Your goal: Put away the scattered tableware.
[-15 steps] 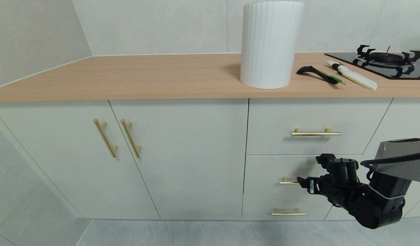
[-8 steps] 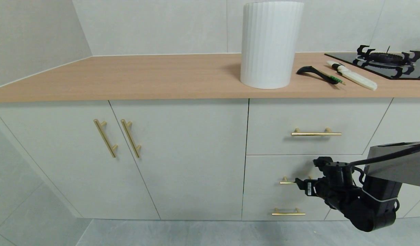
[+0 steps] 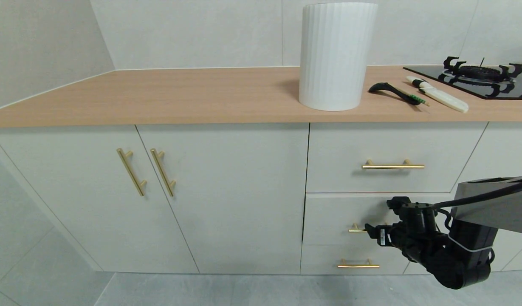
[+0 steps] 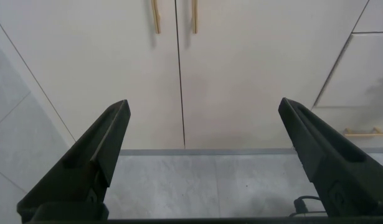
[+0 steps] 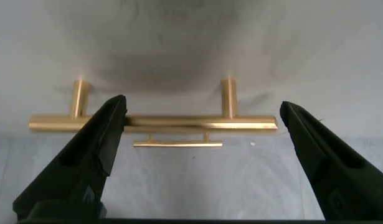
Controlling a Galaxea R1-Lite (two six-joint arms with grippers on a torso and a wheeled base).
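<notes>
Below the counter (image 3: 159, 97), my right claw (image 5: 202, 107): wide, straddling the middle drawer's handle (image 5: 172, 122), perhaps touching.
My left claw (image 4: 202, 106): wide, facing cupboard doors (image 4: 241, 68).

A black scoop (image 3: 390, 90) and a white knife (image 3: 440, 98) lie flat, side by side, on the wooden countertop (image 3: 180, 95), with a thin green-tipped stick (image 3: 419, 100) between them.

The right arm (image 3: 460, 259) is held low and bent forward, with the right end effector (image 3: 371, 232) fingers spread apart. The left end effector (image 4: 203, 107) fingers are likewise spread wide.
</notes>
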